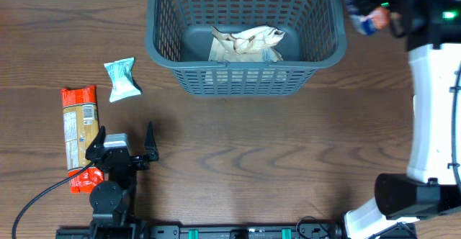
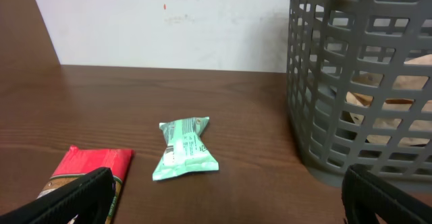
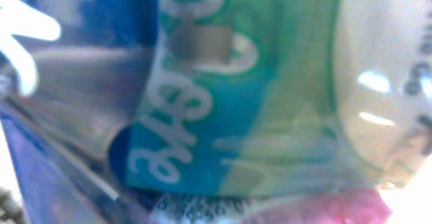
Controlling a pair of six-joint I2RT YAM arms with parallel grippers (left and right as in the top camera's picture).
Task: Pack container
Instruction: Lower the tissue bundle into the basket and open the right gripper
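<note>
1. Container [image 1: 238,61] stands at the middle of the far edge, with bare table [image 1: 274,160] before it.
2. Left fingers [image 1: 150,141] are released, near-left corner.
3. Right fingers [image 1: 393,24] grasp a blue pack [image 1: 368,21] just right of the container's rim.

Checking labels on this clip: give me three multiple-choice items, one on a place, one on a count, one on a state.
1. The mint green pack lies:
A. on the table, left of the basket
B. inside the basket
C. on the floor

2. How many packs lie on the table outside the basket?
A. one
B. two
C. four

3. The right gripper is:
A. hanging empty
B. holding a blue pack
C. resting open on the table

Key:
1 A: the overhead view shows it on bare wood left of the basket.
2 B: only the mint green pack and the red pack.
3 B: the blue pack sits at the gripper and fills the right wrist view.
</note>
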